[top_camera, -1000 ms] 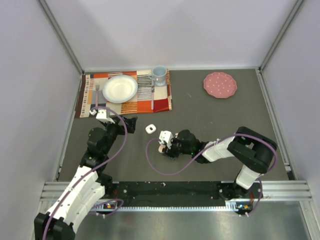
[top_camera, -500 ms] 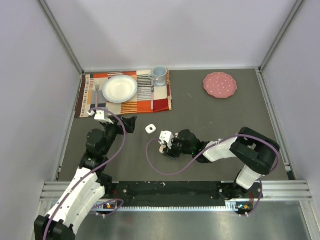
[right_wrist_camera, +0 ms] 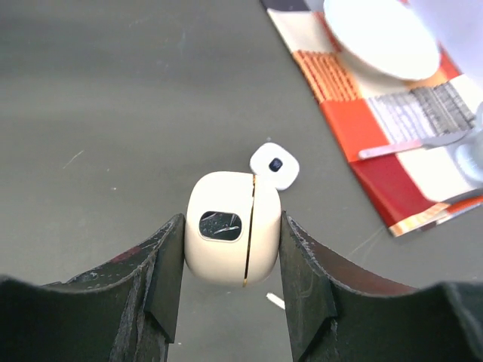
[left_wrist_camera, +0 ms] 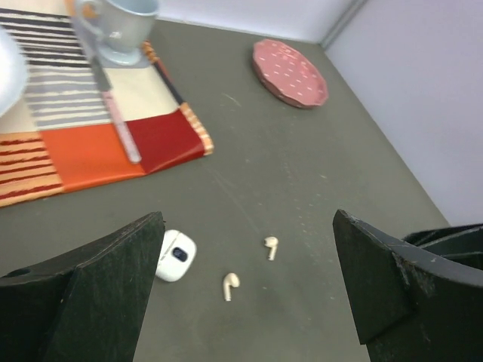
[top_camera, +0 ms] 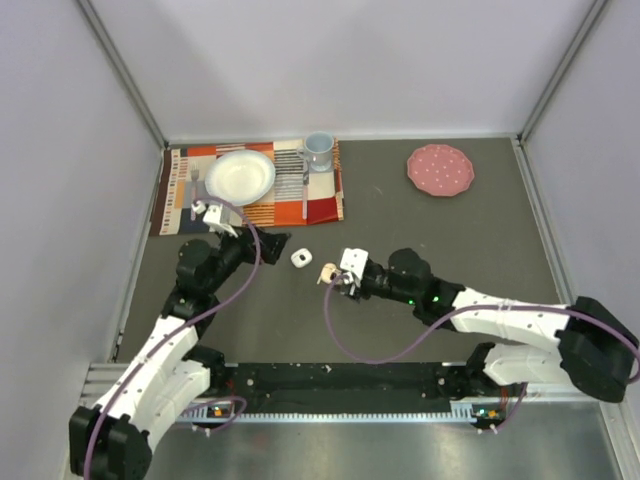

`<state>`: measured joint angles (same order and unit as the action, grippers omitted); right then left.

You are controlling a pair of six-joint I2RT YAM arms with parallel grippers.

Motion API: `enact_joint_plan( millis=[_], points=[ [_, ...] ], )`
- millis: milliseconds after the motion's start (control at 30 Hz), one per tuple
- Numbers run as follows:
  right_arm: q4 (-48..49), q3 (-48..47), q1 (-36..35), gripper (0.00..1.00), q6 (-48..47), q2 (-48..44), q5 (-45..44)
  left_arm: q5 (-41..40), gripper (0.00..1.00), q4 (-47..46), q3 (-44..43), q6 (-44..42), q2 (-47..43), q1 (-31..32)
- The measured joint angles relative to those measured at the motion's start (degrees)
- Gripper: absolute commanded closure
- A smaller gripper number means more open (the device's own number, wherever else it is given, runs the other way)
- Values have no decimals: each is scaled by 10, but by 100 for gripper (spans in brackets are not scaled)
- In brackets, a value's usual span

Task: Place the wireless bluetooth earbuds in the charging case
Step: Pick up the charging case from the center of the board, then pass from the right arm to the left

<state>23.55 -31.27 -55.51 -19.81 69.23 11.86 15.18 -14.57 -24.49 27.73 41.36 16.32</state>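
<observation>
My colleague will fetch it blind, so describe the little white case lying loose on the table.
From the striped placemat at far left, look just nearer than its near right corner. There, on the dark tabletop, lies the small white case. Unlike the cream case gripped in the right hand beside it, it lies free and shows a dark spot.

**Plain little test booth**

Dark grey table (top_camera: 470, 250) boxed in by pale lilac-white walls (top_camera: 340, 60) on three sides, aluminium posts (top_camera: 121, 70) in the back corners. Brushed metal ledge (top_camera: 400, 450) along the near edge. Light's soft and even.
</observation>
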Motion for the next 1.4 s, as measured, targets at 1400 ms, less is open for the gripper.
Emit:
enact_joint_plan(
  millis=[1400],
  points=[
    [11, 28, -49, 100, -130, -159, -111, 407, 33, -197, -124, 76, 304, 130]
  ],
)
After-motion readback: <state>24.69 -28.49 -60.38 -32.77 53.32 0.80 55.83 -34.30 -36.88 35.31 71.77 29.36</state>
